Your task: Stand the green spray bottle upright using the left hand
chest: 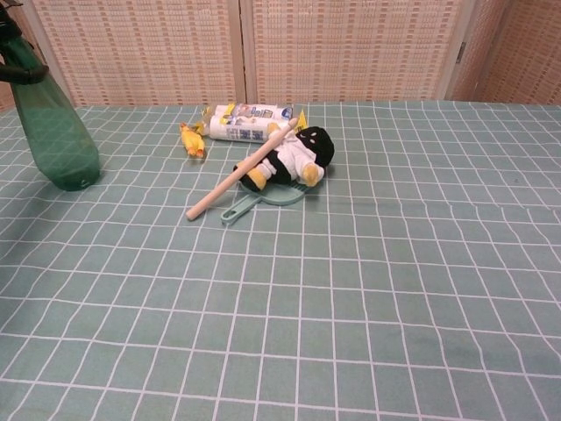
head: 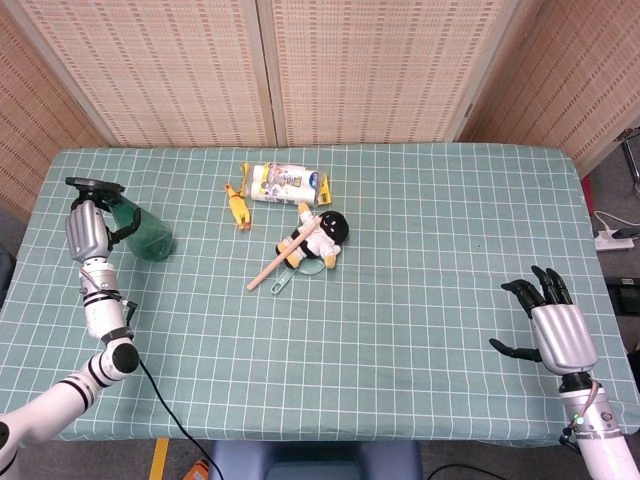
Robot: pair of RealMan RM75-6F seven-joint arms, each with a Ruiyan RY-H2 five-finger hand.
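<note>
The green spray bottle (head: 148,234) is held at a clear lean at the table's far left, its base on the cloth and its black trigger head (head: 90,185) on top. The chest view shows the same green spray bottle (chest: 58,133) at the left edge, leaning clearly to the left. My left hand (head: 89,229) grips it around the neck, with fingers wrapped over the upper part. My right hand (head: 553,324) hovers near the front right corner, with its fingers spread and holding nothing.
A black-and-white plush toy (head: 325,233) lies mid-table under a wooden stick (head: 288,251), with a teal handled tool (chest: 263,203) beneath. A yellow rubber chicken (head: 237,208) and a white packet (head: 286,183) lie behind them.
</note>
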